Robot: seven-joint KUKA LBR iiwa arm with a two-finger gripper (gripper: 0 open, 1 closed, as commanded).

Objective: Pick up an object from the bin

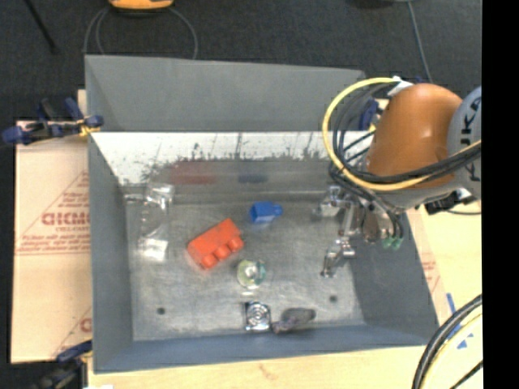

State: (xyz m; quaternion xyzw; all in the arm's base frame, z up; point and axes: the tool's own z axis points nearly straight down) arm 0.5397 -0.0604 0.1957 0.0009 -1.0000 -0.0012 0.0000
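1. The gripper (330, 233) hangs low in the right part of the grey bin (109, 241), under the arm's orange cover (413, 128). Its two fingers (334, 259) are apart, with bare bin floor between them.
2. Closest to it, to its left, is one small blue block (264, 212), near the back of the floor.
3. A bit farther, lower left of the gripper, is one little round thing (251, 273), silver and pale green.
4. Near the bottom edge of the floor lies one dark grey lump (295, 319). One shiny metal piece (257, 315) lies just beside it on its left (they look like they touch, but I cannot be sure).
5. Farther left, in the middle of the bin, is one orange toy brick (215, 244) with bumps on top, lying slanted.
6. Farthest away, at the left side, are two see-through plastic bits, one higher (156, 194) and one lower (152, 249). I cannot tell if they are joined.
7. The floor from the gripper to the blue block and to the round thing is open.
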